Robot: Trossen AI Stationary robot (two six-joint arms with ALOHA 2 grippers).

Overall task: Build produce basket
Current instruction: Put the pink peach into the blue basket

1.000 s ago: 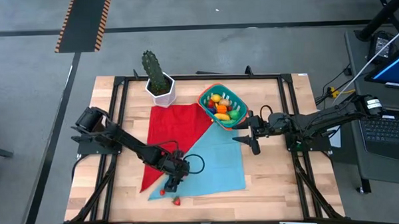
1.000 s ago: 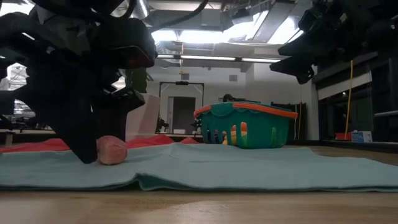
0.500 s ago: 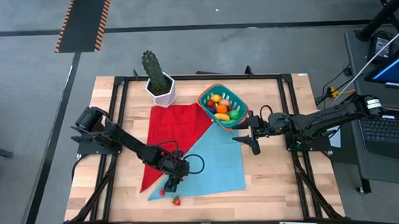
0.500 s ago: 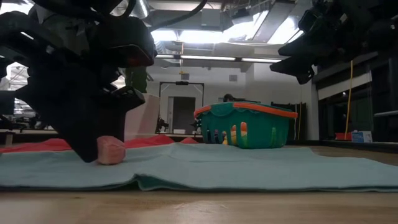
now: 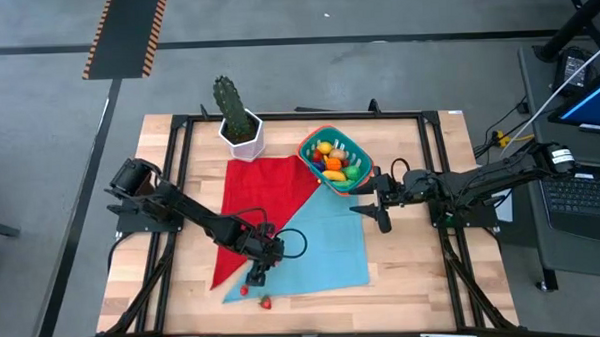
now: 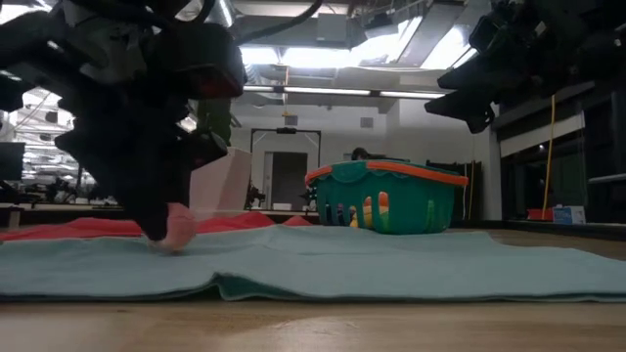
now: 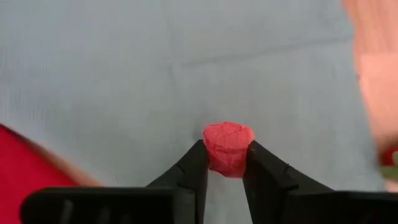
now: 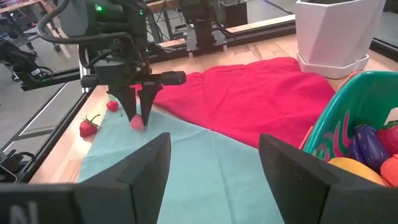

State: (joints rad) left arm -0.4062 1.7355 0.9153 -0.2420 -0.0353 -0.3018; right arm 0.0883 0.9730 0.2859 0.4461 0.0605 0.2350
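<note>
My left gripper (image 5: 255, 278) is down at the near left of the teal cloth (image 5: 328, 243), shut on a small red berry (image 7: 227, 138). The berry also shows in the low view (image 6: 177, 231) and the right wrist view (image 8: 137, 122). Two more red berries lie near the table's front edge, one (image 5: 245, 288) beside the gripper and one (image 5: 267, 302) on bare wood. The teal basket (image 5: 333, 159) with an orange-red rim stands at the far middle and holds several toy fruits. My right gripper (image 5: 380, 210) is open and empty, held above the table just right of the basket. My left gripper pinches the berry's two opposite sides (image 7: 214, 158) between its two fingertips (image 7: 194, 163). The fingers come from above, pointing down. The berry sits at their free ends, right at the teal cloth; whether it still rests on the cloth, I cannot tell.
A white hexagonal pot with a cactus (image 5: 241, 131) stands at the far left. A red cloth (image 5: 266, 190) lies partly under the teal one. A black frame (image 5: 179, 153) runs around the table top.
In the low view my left gripper has shifted a little, and its fingers now cover more of the berry. The berry stands slightly higher in the picture than before. My right gripper has kept still.
</note>
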